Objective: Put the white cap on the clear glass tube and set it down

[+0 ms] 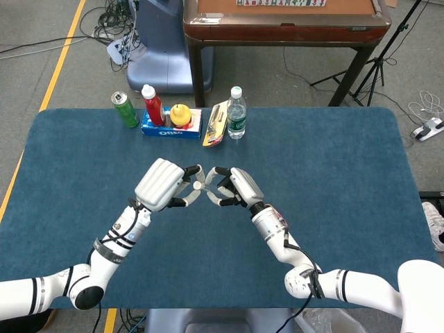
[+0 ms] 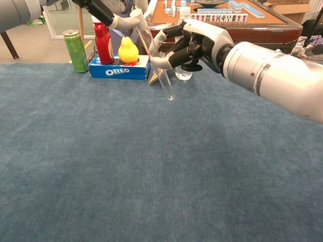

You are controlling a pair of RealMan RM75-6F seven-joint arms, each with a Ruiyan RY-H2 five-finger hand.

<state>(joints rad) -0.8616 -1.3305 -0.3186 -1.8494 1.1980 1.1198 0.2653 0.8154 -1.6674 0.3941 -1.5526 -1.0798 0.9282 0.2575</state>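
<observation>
Two robot arms meet above the middle of a blue-covered bench (image 1: 333, 180), their hands almost touching over the cloth. The left hand (image 1: 165, 184), its white back turned up in the head view, has its fingers (image 2: 121, 19) closed around the white cap (image 2: 137, 13), which sits at the top end of the clear glass tube (image 2: 160, 75). The right hand (image 2: 194, 43) faces it from the right; its fingers (image 2: 162, 61) pinch the tube along its upper half. In the chest view the tube hangs tilted in the air, its capped end up and to the left, its rounded closed end lower and to the right, well clear of the cloth. How fully the cap is seated cannot be told.

Along the far edge of the bench stands a row of goods. A blue Oreo box (image 1: 171, 125) lies flat, with a red sauce bottle (image 1: 152, 104) and a yellow pear (image 1: 180, 114) resting on it. A green can (image 1: 125, 109) stands just left of the box. To the right, a yellow packet (image 1: 216, 125) leans beside a small water bottle (image 1: 236, 112). Beyond the bench stands a brown game table (image 1: 284, 17).
</observation>
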